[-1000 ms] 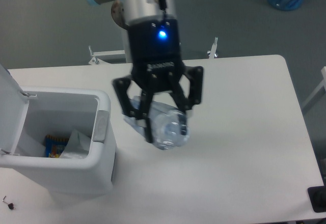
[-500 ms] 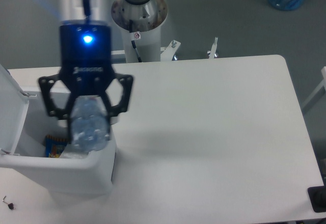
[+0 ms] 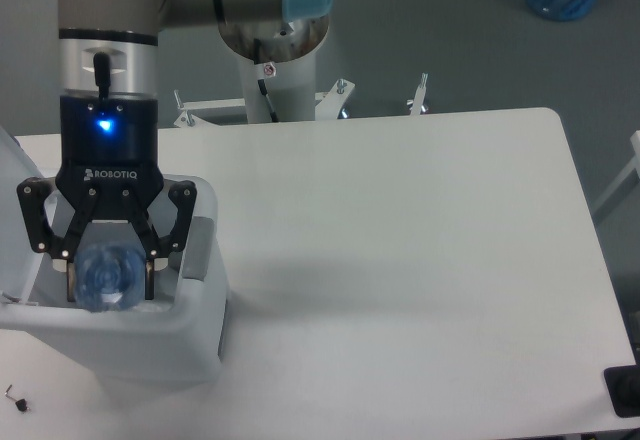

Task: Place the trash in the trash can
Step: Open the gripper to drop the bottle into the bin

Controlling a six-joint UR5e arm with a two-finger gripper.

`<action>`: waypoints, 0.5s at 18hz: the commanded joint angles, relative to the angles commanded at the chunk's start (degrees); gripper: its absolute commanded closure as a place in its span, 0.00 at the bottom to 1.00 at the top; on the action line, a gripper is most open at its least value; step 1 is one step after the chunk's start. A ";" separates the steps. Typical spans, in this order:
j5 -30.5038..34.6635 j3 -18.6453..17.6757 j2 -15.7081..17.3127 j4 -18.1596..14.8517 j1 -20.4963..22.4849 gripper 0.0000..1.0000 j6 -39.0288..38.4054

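1. The gripper (image 3: 108, 265) hangs over the open bin (image 3: 195, 310) at the counter's (image 3: 420, 260) 9 o'clock edge, tilted well away from straight down.
2. Its fingers (image 3: 150, 260) are closed partway on the bottle (image 3: 106, 278), one at the bottle's 3 o'clock side and one at its 9 o'clock side.
3. The bottle is seen end-on, clear and bluish, held above the bin's inside, near the front wall.
4. The bin's grey tab (image 3: 197, 248) sits at 3 o'clock of the gripper.
5. A blue light (image 3: 103, 124) glows on the gripper's black body.
6. The arm's base (image 3: 272, 80) stands past the counter's 12 o'clock edge.
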 joint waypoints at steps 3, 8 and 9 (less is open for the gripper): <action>0.35 0.09 0.18 -0.09 0.35 0.00 3.33; 2.45 -0.79 0.27 -0.44 7.72 0.00 6.68; 3.85 -0.88 0.27 -0.44 9.65 0.00 8.51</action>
